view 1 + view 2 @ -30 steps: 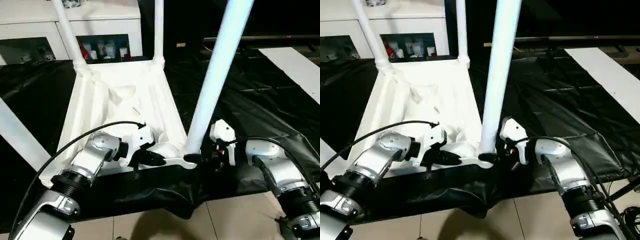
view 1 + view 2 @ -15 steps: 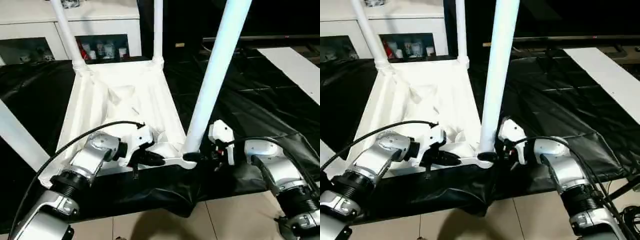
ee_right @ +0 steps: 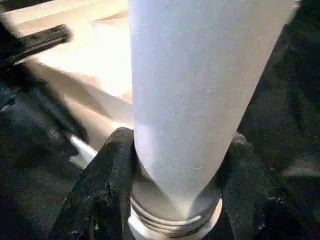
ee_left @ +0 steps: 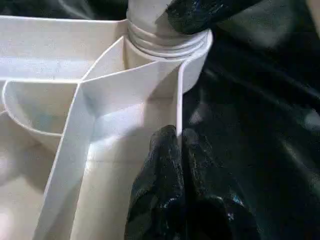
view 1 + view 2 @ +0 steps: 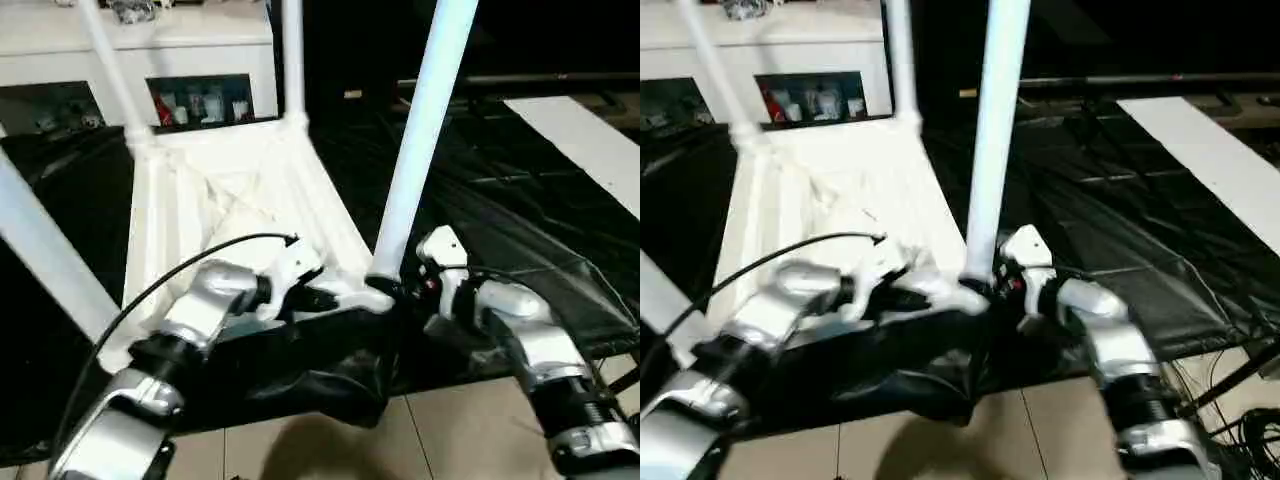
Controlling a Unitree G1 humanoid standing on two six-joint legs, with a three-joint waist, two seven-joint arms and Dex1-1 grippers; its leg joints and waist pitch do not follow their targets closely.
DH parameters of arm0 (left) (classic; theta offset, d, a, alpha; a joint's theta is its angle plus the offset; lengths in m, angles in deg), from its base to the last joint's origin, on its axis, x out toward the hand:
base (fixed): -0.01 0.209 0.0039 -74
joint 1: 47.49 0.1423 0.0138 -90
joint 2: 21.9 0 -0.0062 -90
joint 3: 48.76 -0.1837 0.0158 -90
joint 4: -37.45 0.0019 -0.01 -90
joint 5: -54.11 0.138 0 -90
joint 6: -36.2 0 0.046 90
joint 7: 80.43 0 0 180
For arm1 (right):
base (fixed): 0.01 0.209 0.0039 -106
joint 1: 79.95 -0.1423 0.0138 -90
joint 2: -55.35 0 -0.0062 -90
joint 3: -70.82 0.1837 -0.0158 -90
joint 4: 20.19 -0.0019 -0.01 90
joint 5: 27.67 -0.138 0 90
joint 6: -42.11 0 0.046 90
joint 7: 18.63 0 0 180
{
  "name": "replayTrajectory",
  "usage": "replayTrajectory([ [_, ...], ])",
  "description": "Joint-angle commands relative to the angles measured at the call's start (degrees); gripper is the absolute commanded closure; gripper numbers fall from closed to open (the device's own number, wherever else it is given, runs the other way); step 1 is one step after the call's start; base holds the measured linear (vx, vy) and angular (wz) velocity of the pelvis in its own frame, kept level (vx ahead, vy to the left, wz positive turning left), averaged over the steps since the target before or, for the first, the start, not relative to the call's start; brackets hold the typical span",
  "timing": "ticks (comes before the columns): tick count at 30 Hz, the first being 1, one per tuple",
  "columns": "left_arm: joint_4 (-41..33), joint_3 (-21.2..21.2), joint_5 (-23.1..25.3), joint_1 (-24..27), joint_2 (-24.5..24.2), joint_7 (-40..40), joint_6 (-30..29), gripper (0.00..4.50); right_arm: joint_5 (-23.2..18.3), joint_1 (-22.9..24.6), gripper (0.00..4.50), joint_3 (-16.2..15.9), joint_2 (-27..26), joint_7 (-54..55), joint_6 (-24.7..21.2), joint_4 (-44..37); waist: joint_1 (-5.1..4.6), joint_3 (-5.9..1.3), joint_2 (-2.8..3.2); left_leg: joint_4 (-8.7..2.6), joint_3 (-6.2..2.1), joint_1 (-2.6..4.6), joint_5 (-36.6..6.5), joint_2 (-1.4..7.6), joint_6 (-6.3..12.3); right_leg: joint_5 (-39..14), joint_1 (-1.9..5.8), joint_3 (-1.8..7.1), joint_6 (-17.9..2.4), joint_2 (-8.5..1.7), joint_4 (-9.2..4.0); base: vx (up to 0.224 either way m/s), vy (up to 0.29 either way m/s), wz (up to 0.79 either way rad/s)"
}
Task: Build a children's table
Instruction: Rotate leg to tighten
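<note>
The children's table lies upside down, its ribbed tabletop (image 5: 240, 210) on a black sheet. Four white legs stand up from its corners. The near right leg (image 5: 415, 150) sits in its corner socket (image 5: 380, 297). My right gripper (image 3: 180, 142) is shut on this leg just above the socket, one black finger (image 3: 105, 200) on each side. My left gripper (image 4: 176, 136) is shut on the tabletop's thin rim wall (image 4: 178, 95) beside the same socket. The two grippers are close together at this near right corner (image 5: 385, 300).
A white cabinet with glass doors (image 5: 190, 60) stands behind the table. The black sheet (image 5: 500, 200) spreads to the right, with a white board (image 5: 590, 140) lying on it. Pale floor tiles (image 5: 400, 440) show in front. The near left leg (image 5: 45, 260) slants across the left edge.
The camera has shifted and tilted. My right gripper's fingers have drawn in around the near right leg's base. My left gripper stays shut on the rim.
</note>
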Motion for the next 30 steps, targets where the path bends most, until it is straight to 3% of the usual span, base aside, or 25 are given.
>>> replayTrajectory([
  [1,6.0,2.7,0.8,-2.7,4.3,-12.1,-2.7,4.50,2.9,-0.5,2.48,-0.5,-4.6,9.7,-3.5,5.2,-0.31,-2.61,-0.73,-3.98,-0.39,0.77,-21.4,0.17,-0.09,-29.2,1.17,0.94,-7.7,-1.69,-5.82,0.000,0.000,0.00],
  [2,6.0,2.7,0.8,-2.7,4.3,-12.1,-2.7,4.50,2.9,-0.5,2.48,-0.5,-4.6,9.7,-3.5,5.2,-0.42,-2.57,-0.67,-4.05,-0.49,0.79,-21.6,0.18,-0.34,-30.2,1.04,0.87,-7.4,-1.69,-5.92,0.000,0.000,0.00],
  [3,6.0,2.7,0.8,-2.7,4.3,-12.1,-2.7,4.50,2.9,-0.5,2.49,-0.5,-4.6,9.7,-3.5,5.2,-0.46,-2.67,-0.84,-4.11,-0.75,0.48,-21.3,0.05,-0.29,-31.1,1.46,0.65,-6.4,-1.73,-6.00,0.000,0.000,0.00],
  [5,11.3,5.4,0.5,-5.9,7.9,-21.2,-2.7,4.50,3.2,-3.3,2.51,2.5,-8.9,21.2,-5.2,10.3,-0.55,-2.56,-0.53,-4.10,-0.72,0.66,-21.6,-0.04,-0.23,-31.3,0.89,0.72,-6.2,-1.68,-6.31,0.000,0.000,0.00],
  [7,16.1,7.0,0.6,-8.7,10.3,-28.3,-0.8,4.50,2.5,-6.9,2.52,5.9,-12.4,31.6,-4.6,16.2,-1.02,-2.88,-0.53,-4.31,-1.21,0.56,-22.1,-0.14,-1.37,-31.5,1.25,0.33,-5.7,-1.69,-6.25,0.000,0.000,0.00],
  [8,16.6,7.1,0.7,-9.0,10.4,-29.0,-0.5,4.50,2.5,-7.5,2.52,6.3,-12.8,32.9,-4.3,17.1,-0.90,-2.98,-0.43,-4.31,-1.17,0.66,-21.8,-0.04,-1.14,-30.1,1.29,0.34,-5.9,-1.68,-6.26,0.000,0.000,0.00],
  [10,17.8,7.1,1.2,-9.8,10.5,-30.2,0.2,4.50,1.9,-9.3,2.53,7.1,-14.0,34.9,-3.1,19.2,-0.82,-3.09,-0.38,-4.58,-1.06,0.16,-20.2,0.06,-0.15,-24.1,1.69,0.43,-7.3,-1.62,-5.92,0.000,0.000,0.00],
  [12,18.0,6.9,1.5,-9.9,10.4,-30.2,0.2,4.50,1.5,-9.9,2.53,7.3,-14.5,34.6,-2.3,19.8,-0.63,-3.13,-0.41,-4.47,-0.82,0.32,-20.0,0.14,0.37,-21.1,1.60,0.62,-8.5,-1.67,-5.70,0.000,0.000,0.00],
  [17,18.1,5.8,2.7,-9.8,9.3,-27.4,0.2,4.50,0.6,-10.6,2.53,6.7,-15.7,26.3,1.2,18.5,-0.41,-3.22,-0.53,-4.32,-0.55,0.21,-18.4,0.20,1.48,-18.1,2.06,0.71,-10.2,-1.78,-5.38,0.000,0.000,0.00],
  [19,18.7,4.9,3.2,-10.0,8.7,-25.2,1.1,4.50,0.4,-10.2,1.84,6.5,-15.0,23.0,3.5,16.4,-0.32,-3.22,-0.86,-4.28,-0.47,0.11,-17.5,0.18,1.99,-18.1,2.13,0.70,-10.3,-1.81,-5.41,0.000,0.000,0.00],
  [20,19.0,4.5,3.4,-10.0,8.5,-23.9,1.8,4.50,0.1,-9.9,1.84,6.4,-14.4,21.2,4.3,15.4,-0.24,-3.18,-0.70,-4.26,-0.42,0.13,-17.5,0.24,2.21,-18.4,2.10,0.74,-10.3,-1.86,-5.41,0.000,0.000,0.00],
  [21,19.0,3.8,3.4,-9.8,8.0,-22.1,2.6,4.50,-0.5,-9.5,1.82,5.6,-13.3,18.5,4.7,14.2,-0.41,-3.09,-0.89,-4.48,-0.65,-0.35,-17.7,0.17,2.59,-19.5,2.48,0.56,-9.5,-1.89,-5.40,0.000,0.000,0.00],
  [22,18.3,3.0,3.7,-9.3,7.4,-20.0,3.7,4.50,-0.4,-9.0,1.76,4.9,-12.0,16.8,4.7,12.9,-0.66,-3.08,-1.04,-4.78,-1.05,-1.28,-16.5,0.04,2.48,-20.8,3.29,0.23,-8.0,-1.84,-5.25,-0.008,-0.008,-0.18],
  [23,17.7,2.3,3.9,-8.9,7.0,-18.5,4.5,4.50,-0.4,-8.5,1.58,4.4,-11.0,15.3,4.5,11.9,-0.58,-3.14,-0.88,-4.81,-1.11,-1.28,-16.0,0.10,2.30,-21.0,3.32,0.24,-7.6,-1.92,-5.34,-0.008,-0.008,-0.18],
  [25,16.5,1.6,3.9,-8.0,6.0,-16.0,5.0,4.50,-1.2,-7.3,1.46,3.4,-8.9,10.5,3.4,9.3,-0.53,-3.31,-0.82,-4.37,-0.89,-0.31,-16.0,0.48,2.40,-18.1,2.41,0.54,-9.5,-2.01,-5.25,0.000,0.000,0.00],
  [30,10.7,-1.2,3.4,-4.2,2.3,-5.7,7.9,4.50,-3.0,-3.3,1.07,1.5,-1.6,-1.7,0.9,1.8,0.19,-3.58,-0.84,-3.73,-0.46,-0.13,-11.0,0.75,5.10,-6.9,2.87,0.75,-14.1,-1.88,-4.10,0.031,0.000,0.02],
])
